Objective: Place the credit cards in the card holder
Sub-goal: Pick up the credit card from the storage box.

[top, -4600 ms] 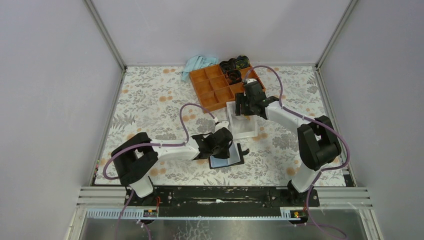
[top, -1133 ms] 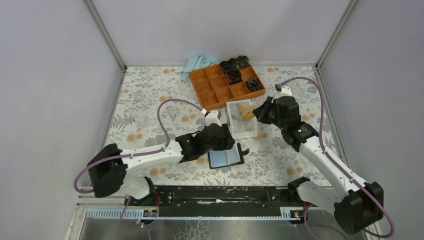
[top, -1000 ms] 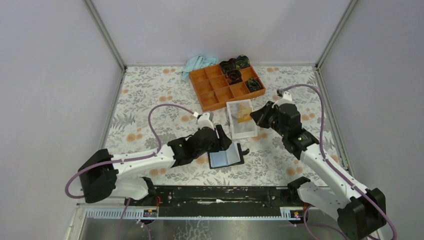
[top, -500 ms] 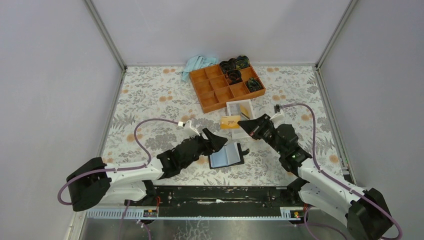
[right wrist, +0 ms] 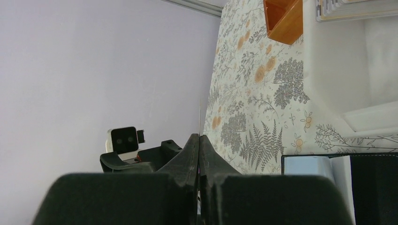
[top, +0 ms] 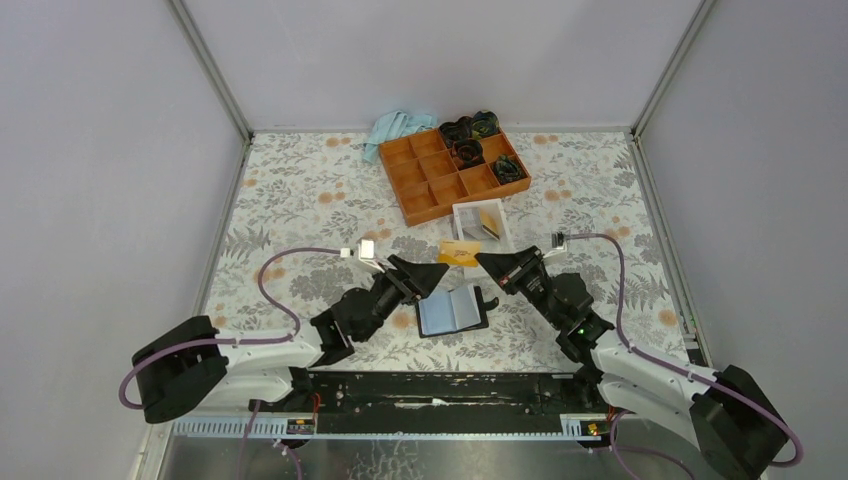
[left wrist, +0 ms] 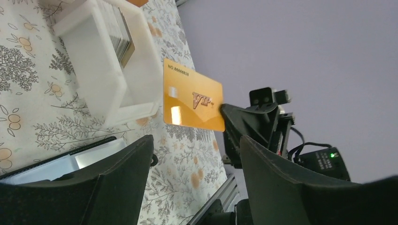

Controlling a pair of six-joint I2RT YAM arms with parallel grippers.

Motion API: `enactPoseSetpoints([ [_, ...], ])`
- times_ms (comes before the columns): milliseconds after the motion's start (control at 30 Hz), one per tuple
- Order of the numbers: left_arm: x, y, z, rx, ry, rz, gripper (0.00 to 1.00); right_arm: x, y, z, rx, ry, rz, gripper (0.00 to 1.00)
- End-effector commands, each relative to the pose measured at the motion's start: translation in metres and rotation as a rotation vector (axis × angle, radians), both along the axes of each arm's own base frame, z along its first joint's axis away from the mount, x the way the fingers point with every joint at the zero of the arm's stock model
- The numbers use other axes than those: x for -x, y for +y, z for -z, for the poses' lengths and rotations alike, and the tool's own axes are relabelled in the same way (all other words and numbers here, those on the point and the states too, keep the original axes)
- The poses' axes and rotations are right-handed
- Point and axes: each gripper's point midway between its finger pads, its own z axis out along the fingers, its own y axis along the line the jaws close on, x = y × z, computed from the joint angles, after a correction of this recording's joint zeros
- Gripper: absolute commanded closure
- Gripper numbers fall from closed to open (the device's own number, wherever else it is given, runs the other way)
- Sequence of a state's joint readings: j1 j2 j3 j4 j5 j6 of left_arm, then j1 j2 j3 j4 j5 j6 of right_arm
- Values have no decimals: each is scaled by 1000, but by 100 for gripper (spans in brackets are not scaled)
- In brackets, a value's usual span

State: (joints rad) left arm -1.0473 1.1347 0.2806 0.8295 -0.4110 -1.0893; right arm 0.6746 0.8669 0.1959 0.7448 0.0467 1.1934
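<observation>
Though the right gripper (top: 482, 261) pinches one credit card (top: 459, 253), its own camera sees it edge-on; the left gripper (top: 426, 271) gapes opposite, its finger half hiding the card holder (left wrist: 58, 166) below.

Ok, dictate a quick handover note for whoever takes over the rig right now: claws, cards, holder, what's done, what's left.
Left claw: open, empty, raised off the table, pointed at the carried card.
Right claw: shut on one edge of a gold credit card, held in the air between the white box and the card holder.
Card holder: lies open on the table, light-blue lining up; no gold card shows in it.
More cards stand in the white box.
Done: one card picked up.
Left: get it into the holder, then the rest.
</observation>
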Motion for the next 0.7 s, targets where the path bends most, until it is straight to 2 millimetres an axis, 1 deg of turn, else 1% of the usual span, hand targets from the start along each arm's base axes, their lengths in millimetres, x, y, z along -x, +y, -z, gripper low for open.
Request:
enactPoseSetpoints([
  [0, -7, 9, -23, 128, -54, -69, 26, -2, -6, -31, -179, -58, 56, 100],
  [133, -9, 10, -27, 179, -55, -81, 29, 1, -7, -32, -216, -69, 71, 100],
  [333, -13, 2, -27, 181, -57, -78, 34, 4, -3, -38, -254, -80, 61, 100],
  [400, -14, 1, -26, 182, -60, -80, 35, 5, -1, -38, -257, -75, 55, 100],
  [667, -17, 0, -35, 189, -95, -93, 35, 10, 8, -35, -277, -54, 31, 100],
])
